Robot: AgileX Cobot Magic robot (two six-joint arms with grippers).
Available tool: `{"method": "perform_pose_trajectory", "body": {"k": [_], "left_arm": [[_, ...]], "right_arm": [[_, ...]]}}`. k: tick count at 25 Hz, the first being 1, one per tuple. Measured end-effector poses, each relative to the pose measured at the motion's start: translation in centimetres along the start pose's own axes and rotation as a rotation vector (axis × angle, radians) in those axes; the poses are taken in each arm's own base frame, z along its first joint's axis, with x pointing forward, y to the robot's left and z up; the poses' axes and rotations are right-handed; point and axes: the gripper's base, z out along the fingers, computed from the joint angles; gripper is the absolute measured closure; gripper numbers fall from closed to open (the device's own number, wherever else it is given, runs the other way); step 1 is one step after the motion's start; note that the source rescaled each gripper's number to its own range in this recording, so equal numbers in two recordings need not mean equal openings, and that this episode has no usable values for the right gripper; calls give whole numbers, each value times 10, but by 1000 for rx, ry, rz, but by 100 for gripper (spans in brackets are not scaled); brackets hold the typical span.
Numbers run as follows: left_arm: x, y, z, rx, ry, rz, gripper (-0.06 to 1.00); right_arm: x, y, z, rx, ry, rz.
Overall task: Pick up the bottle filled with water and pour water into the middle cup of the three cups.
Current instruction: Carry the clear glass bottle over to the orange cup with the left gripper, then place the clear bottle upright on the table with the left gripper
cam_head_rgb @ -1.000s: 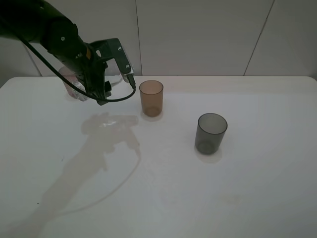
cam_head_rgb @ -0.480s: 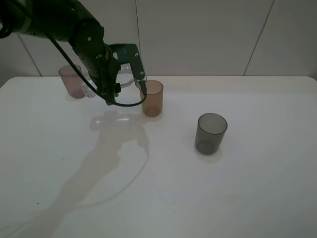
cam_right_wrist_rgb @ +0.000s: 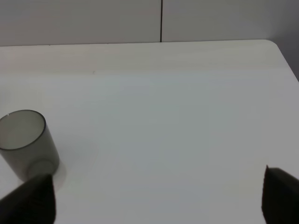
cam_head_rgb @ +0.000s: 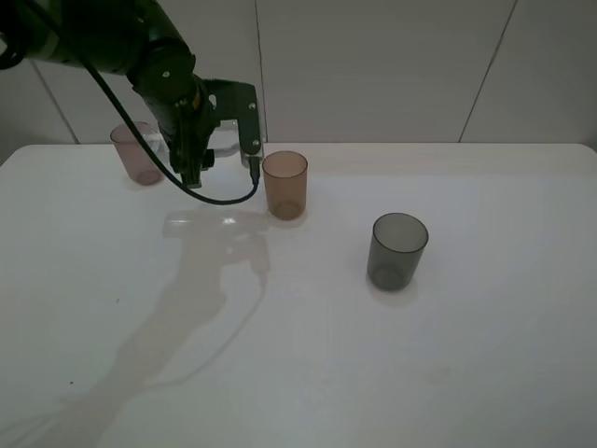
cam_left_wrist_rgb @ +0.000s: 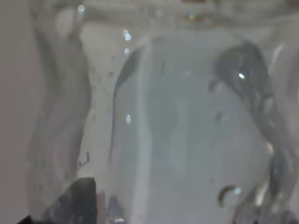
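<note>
Amber-brown and translucent, the middle cup (cam_head_rgb: 284, 184) stands upright on the white table (cam_head_rgb: 485, 373), between the mauve-pink cup (cam_head_rgb: 137, 154) at the far left and the dark grey cup (cam_head_rgb: 398, 250) nearer to the right. All three are well apart from each other.

Just beside the amber cup, on its left and raised above the table, the left gripper (cam_head_rgb: 231, 142) carries the bottle (cam_left_wrist_rgb: 177, 121). In the left wrist view the clear wall of the bottle, with water and small bubbles inside, fills almost the whole picture, so it sits deep between the fingers. I judge the fingers are closed tight on its body. The bottle is held high, I think, so that its open neck can pass over the rim of the cup before tilting. From the high camera I cannot tell how much it already leans.

The right gripper (cam_right_wrist_rgb: 154, 205) waits high over the table with its two dark fingertips (cam_right_wrist_rgb: 30, 200) spread wide and nothing between them. The grey cup is ahead of it, off to the left.

One second ago the left arm hid most of the pink cup; now this cup shows almost fully. Half a second ago the gripper overlapped the near rim of the amber cup; now it stands a little back to the left. Its shadow on the table has shifted too. No cup has moved.
</note>
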Motion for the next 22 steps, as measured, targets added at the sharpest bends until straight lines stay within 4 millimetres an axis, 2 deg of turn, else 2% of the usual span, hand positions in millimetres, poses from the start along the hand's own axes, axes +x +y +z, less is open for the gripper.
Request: {"method": "perform_pose_trajectory", "body": {"k": [10, 22], "left_arm": [[-3, -1, 11, -49, 6, 128, 93], [-6, 5, 11, -105, -16, 204, 93]], "right_arm": [[0, 0, 0, 0, 0, 0], [0, 0, 0, 0, 0, 0]]}}
